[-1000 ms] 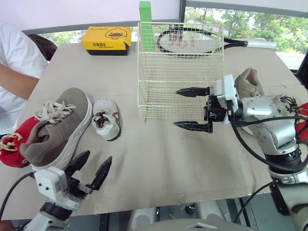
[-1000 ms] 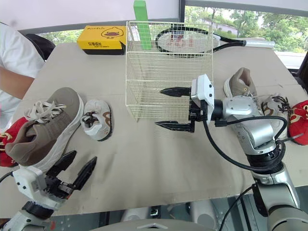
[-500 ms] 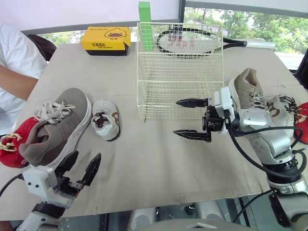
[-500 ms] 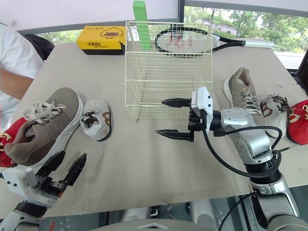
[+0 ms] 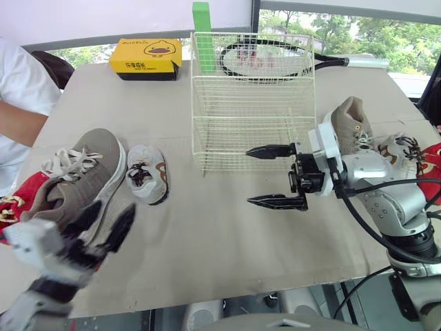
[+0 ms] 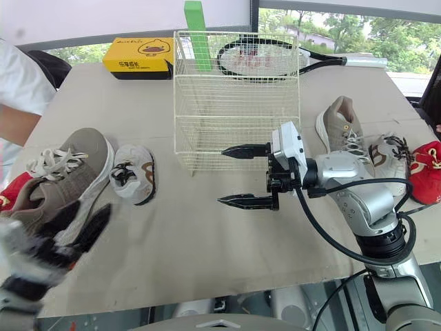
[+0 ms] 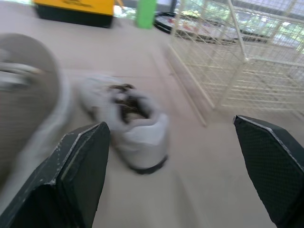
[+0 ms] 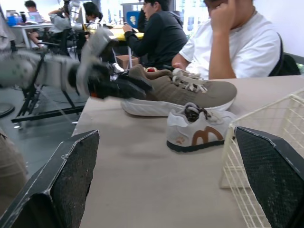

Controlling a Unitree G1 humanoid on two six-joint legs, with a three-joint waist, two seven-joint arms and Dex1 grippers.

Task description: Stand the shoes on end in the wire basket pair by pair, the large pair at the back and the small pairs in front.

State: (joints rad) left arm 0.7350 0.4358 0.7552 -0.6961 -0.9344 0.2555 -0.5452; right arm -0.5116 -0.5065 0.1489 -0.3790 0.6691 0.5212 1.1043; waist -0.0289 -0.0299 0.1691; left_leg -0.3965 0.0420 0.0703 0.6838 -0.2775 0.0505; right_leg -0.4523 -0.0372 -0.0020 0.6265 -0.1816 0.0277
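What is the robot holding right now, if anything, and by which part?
Nothing is held. The left gripper is open and empty near the small white shoe; the right gripper is open and empty in front of the wire basket.

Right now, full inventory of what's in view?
wire basket: 1, cream, table's middle back
large sneakers: 2, grey-brown, either side of basket
small shoes: 2, white, beside each sneaker
red shoes: 2, red, outer edges
box: 1, yellow, back left
block: 1, green, behind basket
racket: 1, black, behind basket
table: 1, tan, underneath
person: 1, white shirt, table's left
left gripper: 1, black, jaws open, by left sneaker
right gripper: 1, black, jaws open, before basket
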